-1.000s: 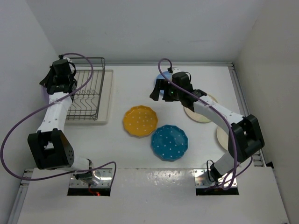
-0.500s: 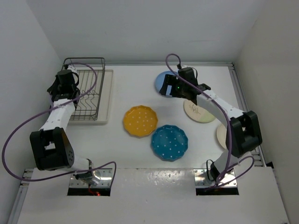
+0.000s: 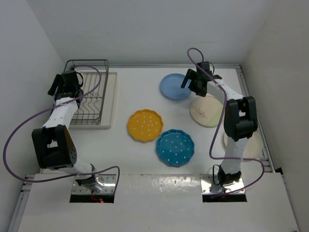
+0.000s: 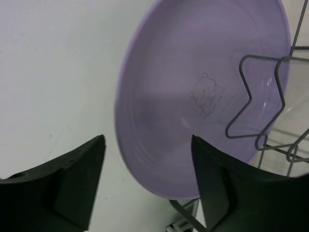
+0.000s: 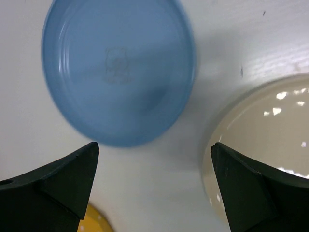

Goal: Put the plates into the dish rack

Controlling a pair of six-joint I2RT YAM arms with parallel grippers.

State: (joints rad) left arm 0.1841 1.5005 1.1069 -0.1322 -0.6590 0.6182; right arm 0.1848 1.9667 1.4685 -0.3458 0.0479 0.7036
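The lavender plate (image 4: 193, 96) stands on edge against the wires of the dish rack (image 3: 91, 99), at the rack's left side. My left gripper (image 3: 65, 83) (image 4: 147, 179) is open, its fingers spread either side of the plate's lower rim. The light blue plate (image 3: 175, 87) (image 5: 118, 72) lies flat at the back. A cream plate (image 3: 205, 113) (image 5: 260, 145) lies to its right. My right gripper (image 3: 195, 82) (image 5: 154, 183) hovers open over the bare table between these two. The yellow dotted plate (image 3: 145, 125) and the teal dotted plate (image 3: 175, 147) lie mid-table.
The rack sits on a flat cream tray (image 3: 112, 96) at the back left, close to the left wall. Another cream plate (image 3: 253, 142) lies at the right edge, partly behind my right arm. Purple cables loop over both arms.
My left gripper has opened and let go of the lavender plate, which now leans at the rack. My right arm has swung right, off the light blue plate.
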